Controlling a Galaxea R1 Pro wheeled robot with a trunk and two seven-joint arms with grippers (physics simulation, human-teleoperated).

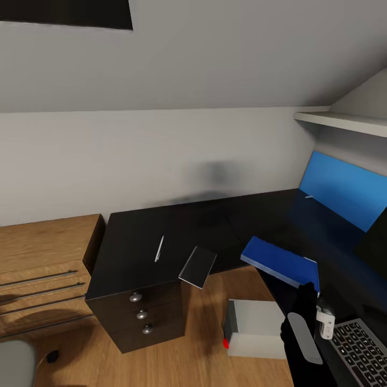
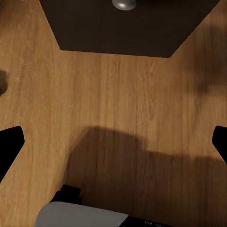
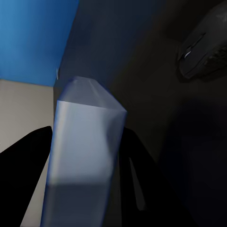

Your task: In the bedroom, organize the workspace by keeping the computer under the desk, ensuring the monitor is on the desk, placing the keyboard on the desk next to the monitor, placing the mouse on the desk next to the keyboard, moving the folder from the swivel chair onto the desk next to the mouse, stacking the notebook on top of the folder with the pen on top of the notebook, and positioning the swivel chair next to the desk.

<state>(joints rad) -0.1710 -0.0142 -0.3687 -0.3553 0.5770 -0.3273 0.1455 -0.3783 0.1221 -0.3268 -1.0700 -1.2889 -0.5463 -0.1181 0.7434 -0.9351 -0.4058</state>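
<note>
The blue folder hangs tilted over the black desk, and my right gripper is shut on its near end. In the right wrist view the folder is a pale slab between the black fingers, with the mouse on the desk beyond. The pen lies on the desk. Beside it the notebook juts over the desk's front edge. The keyboard and monitor sit at the right. The computer stands on the floor under the desk. My left gripper is open above the wood floor.
A wooden dresser stands left of the desk's drawer unit. The swivel chair's grey seat is at the bottom left. The blue back panel and a white shelf are at the right.
</note>
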